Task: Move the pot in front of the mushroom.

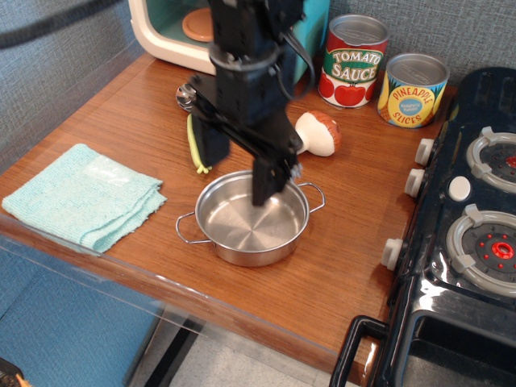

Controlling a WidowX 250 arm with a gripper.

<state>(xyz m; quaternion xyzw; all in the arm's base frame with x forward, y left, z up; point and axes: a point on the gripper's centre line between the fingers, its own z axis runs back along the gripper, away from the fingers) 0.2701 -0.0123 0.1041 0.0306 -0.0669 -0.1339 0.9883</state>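
The shiny steel pot (250,230) with two wire loop handles sits on the wooden table near its front edge, empty. The mushroom (318,133), with a cream stem and a reddish-brown cap, lies on its side just behind and to the right of the pot. My gripper (240,165) hangs above the pot's back-left rim, open and holding nothing. One finger is over the pot's inside. The other is outside the rim, near the spoon's yellow-green handle.
A metal spoon with a yellow-green handle lies behind the pot, partly hidden by the arm. A teal cloth (85,193) is at the left. Tomato sauce (352,60) and pineapple (413,89) cans stand at the back. A toy stove (468,234) is on the right.
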